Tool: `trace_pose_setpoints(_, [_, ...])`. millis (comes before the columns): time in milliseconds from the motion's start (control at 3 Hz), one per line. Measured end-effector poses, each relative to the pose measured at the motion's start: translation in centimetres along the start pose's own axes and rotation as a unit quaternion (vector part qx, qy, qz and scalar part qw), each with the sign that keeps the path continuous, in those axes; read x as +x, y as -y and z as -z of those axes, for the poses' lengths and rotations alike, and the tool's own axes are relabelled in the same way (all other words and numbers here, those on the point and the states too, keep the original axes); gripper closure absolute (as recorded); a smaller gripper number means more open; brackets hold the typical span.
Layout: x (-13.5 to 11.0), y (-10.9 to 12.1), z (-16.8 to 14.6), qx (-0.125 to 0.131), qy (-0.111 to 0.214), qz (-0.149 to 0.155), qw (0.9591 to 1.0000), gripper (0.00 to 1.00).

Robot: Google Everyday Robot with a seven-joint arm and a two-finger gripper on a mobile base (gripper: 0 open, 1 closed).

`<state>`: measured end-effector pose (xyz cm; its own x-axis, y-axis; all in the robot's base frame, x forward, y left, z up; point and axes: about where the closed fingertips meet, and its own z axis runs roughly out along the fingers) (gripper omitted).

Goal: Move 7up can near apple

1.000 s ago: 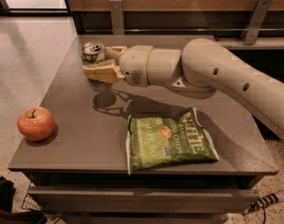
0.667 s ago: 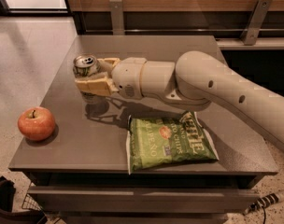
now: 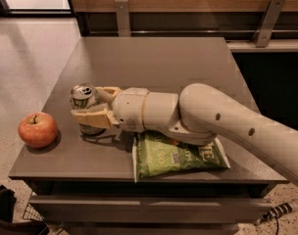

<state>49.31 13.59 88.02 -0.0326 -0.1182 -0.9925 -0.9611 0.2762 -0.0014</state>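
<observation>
My gripper (image 3: pixel 86 104) is clamped on the 7up can (image 3: pixel 84 96) — fingers on either side, can upright. It's over the table's (image 3: pixel 154 62) front-left, near the apple (image 3: pixel 37 129) but not touching. Green chip bag (image 3: pixel 178 153) lies under my arm.

We see a smooth, cream-white arm (image 3: pixel 237 126) built of thick rounded segments, with small dark holes (image 3: pixel 217 116) along its long link and thin seams between the cylindrical wrist sections. Its gripper (image 3: pixel 88 104), closed around the 7up can (image 3: pixel 84 96) at the table's (image 3: pixel 154 62) left side, has two flat tan fingers (image 3: pixel 92 117).
</observation>
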Motion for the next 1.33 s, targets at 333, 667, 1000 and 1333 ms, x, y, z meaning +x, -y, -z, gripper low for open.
trace_pose_setpoints(333, [0.93,-0.69,0.14,0.0,0.006,-0.003,1.0,1.0])
trace_pose_setpoints(667, [0.69,-0.69,0.16,0.0,0.006,-0.003,1.0,0.83])
trace_pose_setpoints(1000, [0.64,-0.7,0.16,0.0,0.006,-0.003,1.0,0.51])
trace_pose_setpoints(1333, [0.61,-0.76,0.11,-0.001,0.006,-0.003,1.0,0.22])
